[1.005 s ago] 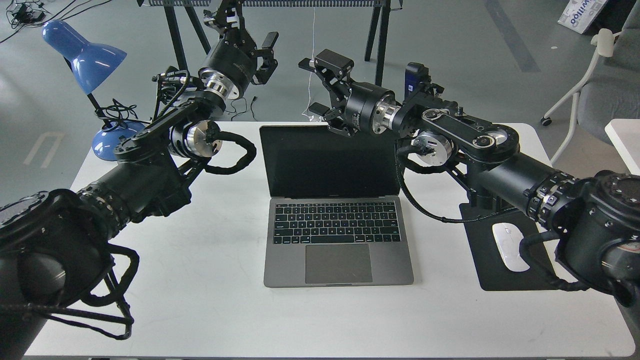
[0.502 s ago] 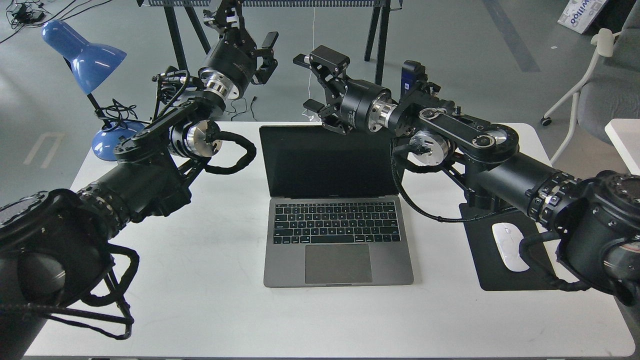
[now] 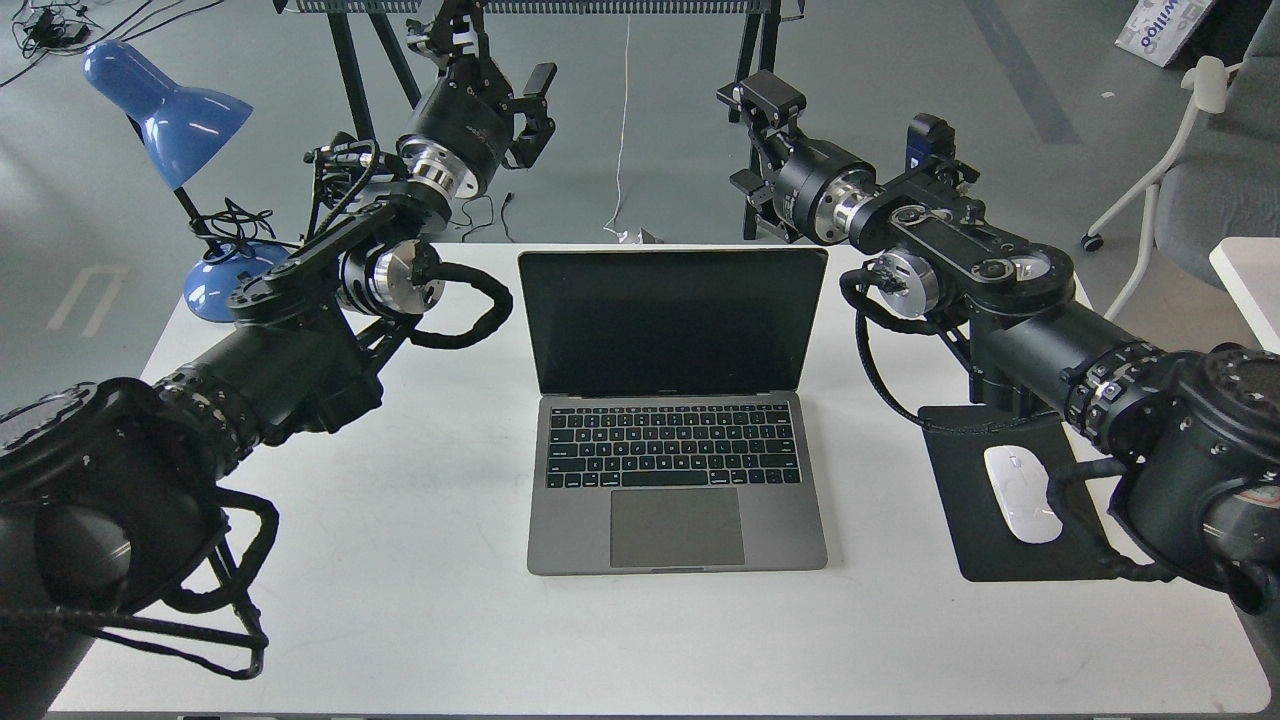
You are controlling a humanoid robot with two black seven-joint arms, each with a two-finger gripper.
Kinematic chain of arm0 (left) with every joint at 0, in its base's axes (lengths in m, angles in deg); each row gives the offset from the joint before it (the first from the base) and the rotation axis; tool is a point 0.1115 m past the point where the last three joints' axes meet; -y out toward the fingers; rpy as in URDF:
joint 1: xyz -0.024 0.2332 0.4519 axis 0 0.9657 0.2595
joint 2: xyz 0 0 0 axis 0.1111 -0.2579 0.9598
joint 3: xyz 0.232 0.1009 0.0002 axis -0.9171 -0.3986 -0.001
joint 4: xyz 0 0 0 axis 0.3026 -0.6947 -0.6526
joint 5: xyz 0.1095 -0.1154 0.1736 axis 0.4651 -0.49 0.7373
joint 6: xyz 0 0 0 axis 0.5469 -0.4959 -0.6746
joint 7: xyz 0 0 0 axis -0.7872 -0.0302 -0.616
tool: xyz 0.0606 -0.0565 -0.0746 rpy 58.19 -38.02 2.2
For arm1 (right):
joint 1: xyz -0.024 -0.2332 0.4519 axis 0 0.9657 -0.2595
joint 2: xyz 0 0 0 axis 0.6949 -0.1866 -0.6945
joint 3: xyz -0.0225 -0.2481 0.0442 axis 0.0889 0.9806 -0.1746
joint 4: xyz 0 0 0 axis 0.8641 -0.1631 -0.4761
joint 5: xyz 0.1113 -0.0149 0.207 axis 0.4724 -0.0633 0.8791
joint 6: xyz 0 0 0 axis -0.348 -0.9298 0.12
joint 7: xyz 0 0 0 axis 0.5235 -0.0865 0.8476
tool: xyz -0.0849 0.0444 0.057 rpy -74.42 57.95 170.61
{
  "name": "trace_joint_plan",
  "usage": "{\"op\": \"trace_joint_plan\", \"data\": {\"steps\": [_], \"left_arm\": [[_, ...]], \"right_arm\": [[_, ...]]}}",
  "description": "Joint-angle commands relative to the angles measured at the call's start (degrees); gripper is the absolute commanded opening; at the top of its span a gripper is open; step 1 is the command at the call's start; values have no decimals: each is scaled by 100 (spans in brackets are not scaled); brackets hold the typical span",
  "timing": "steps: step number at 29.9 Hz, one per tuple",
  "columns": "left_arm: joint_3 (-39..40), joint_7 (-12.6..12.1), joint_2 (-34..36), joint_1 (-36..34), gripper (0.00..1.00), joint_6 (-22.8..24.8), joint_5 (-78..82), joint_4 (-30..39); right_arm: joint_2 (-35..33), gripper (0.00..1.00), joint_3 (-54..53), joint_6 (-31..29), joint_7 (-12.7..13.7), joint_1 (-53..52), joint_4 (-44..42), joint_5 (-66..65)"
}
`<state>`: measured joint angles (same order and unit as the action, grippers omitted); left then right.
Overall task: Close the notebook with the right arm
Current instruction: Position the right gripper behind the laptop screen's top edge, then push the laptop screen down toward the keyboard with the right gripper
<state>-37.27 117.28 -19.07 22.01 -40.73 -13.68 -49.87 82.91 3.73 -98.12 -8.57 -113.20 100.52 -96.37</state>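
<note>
The space-grey notebook lies open in the middle of the white table, its black screen upright and facing me. My right gripper is open and empty, held in the air beyond the table's far edge, above and behind the screen's top right corner, apart from it. The right arm with its blue module reaches in from the right. My left gripper is open and empty, raised beyond the far left of the notebook.
A black mouse pad with a white mouse lies right of the notebook, under my right arm. A blue desk lamp stands at the table's far left corner. Black trestle legs stand behind the table.
My right gripper has moved right and farther off, away from the top edge of the screen to beyond its right corner. The notebook and left arm have not moved.
</note>
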Motion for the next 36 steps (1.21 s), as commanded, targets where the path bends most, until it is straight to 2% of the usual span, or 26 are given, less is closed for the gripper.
{"op": "trace_joint_plan", "data": {"steps": [1, 15, 36], "left_arm": [[0, 0, 2, 0, 100, 0, 0, 0], [0, 0, 2, 0, 100, 0, 0, 0], [9, 0, 2, 0, 100, 0, 0, 8]], "right_arm": [[-1, 100, 254, -32, 18, -19, 31, 7], [-1, 100, 658, -164, 36, 25, 602, 16], [-1811, 100, 1423, -331, 36, 113, 3520, 7]]}}
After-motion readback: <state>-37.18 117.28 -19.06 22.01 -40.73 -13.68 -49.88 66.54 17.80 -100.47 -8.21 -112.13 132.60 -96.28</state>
